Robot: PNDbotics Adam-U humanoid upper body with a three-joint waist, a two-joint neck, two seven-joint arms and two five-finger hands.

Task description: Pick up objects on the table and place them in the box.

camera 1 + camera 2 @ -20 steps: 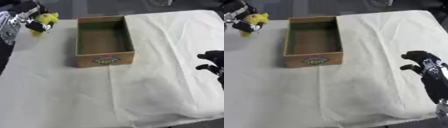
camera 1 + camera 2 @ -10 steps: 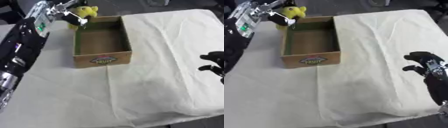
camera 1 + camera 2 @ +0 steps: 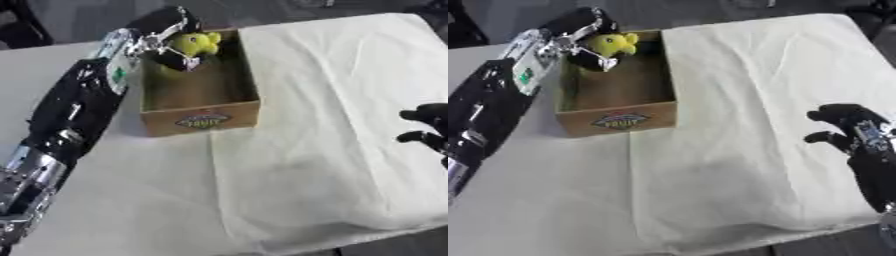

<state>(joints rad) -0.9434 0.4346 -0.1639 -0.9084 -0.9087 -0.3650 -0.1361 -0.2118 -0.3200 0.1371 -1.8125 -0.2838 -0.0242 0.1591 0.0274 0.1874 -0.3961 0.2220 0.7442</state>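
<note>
A small yellow toy (image 3: 196,44) hangs over the far end of the open cardboard box (image 3: 200,118), held by my left hand (image 3: 168,41), whose fingers curl round it. My left arm stretches from the lower left up along the box's left side. The box stands on the white cloth, its printed label facing me. My right hand (image 3: 846,126) hovers at the right edge of the table with its fingers curled and nothing in them.
A white cloth (image 3: 332,115) covers the table, with folds at its front edge. The cloth shows at the left too, beside the box. A dark floor lies beyond the far edge.
My left hand has carried the yellow toy from the table's far left to above the box's far end. The right hand has stayed about where it was.
</note>
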